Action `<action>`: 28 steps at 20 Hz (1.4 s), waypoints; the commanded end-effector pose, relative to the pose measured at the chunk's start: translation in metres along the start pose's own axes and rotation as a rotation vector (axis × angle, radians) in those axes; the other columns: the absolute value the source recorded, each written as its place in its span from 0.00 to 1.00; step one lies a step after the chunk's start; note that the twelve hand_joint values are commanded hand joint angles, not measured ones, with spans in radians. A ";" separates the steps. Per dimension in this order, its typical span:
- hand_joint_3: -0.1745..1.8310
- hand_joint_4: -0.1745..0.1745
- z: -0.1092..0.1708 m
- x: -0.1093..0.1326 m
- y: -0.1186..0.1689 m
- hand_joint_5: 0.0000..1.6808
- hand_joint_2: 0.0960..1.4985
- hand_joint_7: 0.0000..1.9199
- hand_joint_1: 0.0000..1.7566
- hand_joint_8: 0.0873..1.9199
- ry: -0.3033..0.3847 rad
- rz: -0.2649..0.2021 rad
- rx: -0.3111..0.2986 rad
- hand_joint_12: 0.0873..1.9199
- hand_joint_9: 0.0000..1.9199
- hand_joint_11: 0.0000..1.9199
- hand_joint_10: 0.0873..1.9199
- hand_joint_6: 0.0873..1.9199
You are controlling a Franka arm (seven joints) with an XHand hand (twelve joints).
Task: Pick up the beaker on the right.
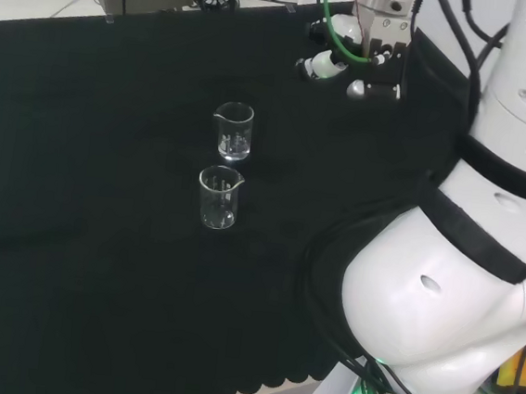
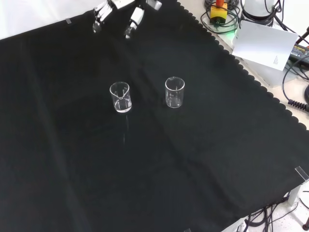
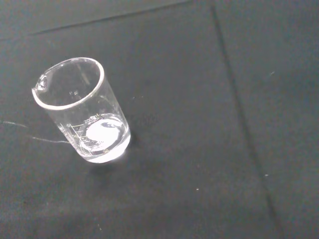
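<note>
Two clear glass beakers stand upright on the black cloth (image 2: pixel 203 159), near each other but not touching, one holding a little clear liquid, the other looking empty. In the front view one beaker (image 2: pixel 175 92) stands to the right and the other beaker (image 2: pixel 120 97) to the left, almost level with it. In the head view the same pair sits one behind the other — the nearer beaker (image 1: pixel 219 197) in front, the farther beaker (image 1: pixel 233 131) just beyond it, each with a small pouring lip at the rim.

The hand (image 2: pixel 119 10) hangs at the top edge of the front view, above and left of the right-hand beaker and well apart from both vessels. In the head view the hand (image 1: pixel 355 62) is up and to the right of the pair, beside the arm's white links (image 1: pixel 483 237). Its fingers (image 2: pixel 135 20) point down toward the cloth, spread and only slightly bent, and hold nothing — no part of the hand touches either beaker.

The wrist view looks down on a single beaker (image 3: pixel 82 112), upright on the cloth, with printed graduations on its wall; which of the two it is cannot be told from that view alone.
</note>
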State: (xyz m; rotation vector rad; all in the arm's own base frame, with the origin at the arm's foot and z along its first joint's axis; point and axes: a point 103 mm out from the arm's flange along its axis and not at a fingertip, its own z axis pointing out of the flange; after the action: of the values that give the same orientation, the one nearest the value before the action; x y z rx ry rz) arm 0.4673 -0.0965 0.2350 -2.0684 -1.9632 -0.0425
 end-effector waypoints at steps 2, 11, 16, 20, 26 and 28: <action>0.00 0.40 0.088 0.031 0.067 0.20 0.67 0.10 0.42 0.29 0.141 -0.128 0.042 0.71 0.18 0.04 0.32 0.00; 0.00 0.39 0.120 0.045 0.073 0.22 0.65 0.15 0.44 0.31 0.202 -0.211 0.030 0.70 0.22 0.06 0.31 0.00; 0.00 0.39 0.131 0.044 0.079 0.21 0.63 0.13 0.47 0.31 0.230 -0.227 0.028 0.70 0.21 0.05 0.30 0.00; 0.00 0.38 0.142 0.047 0.085 0.19 0.61 0.10 0.48 0.30 0.254 -0.262 0.041 0.70 0.19 0.04 0.29 0.00; 0.00 0.38 0.153 0.042 0.090 0.19 0.59 0.09 0.50 0.30 0.353 -0.316 0.002 0.70 0.17 0.02 0.29 0.00; 0.00 0.38 0.154 0.041 0.091 0.19 0.58 0.09 0.51 0.30 0.394 -0.339 -0.006 0.71 0.17 0.02 0.29 0.00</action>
State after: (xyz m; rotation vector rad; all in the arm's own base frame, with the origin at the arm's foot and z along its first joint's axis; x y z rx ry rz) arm 0.5288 -0.0250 0.0873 -1.6402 -2.0411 -0.3581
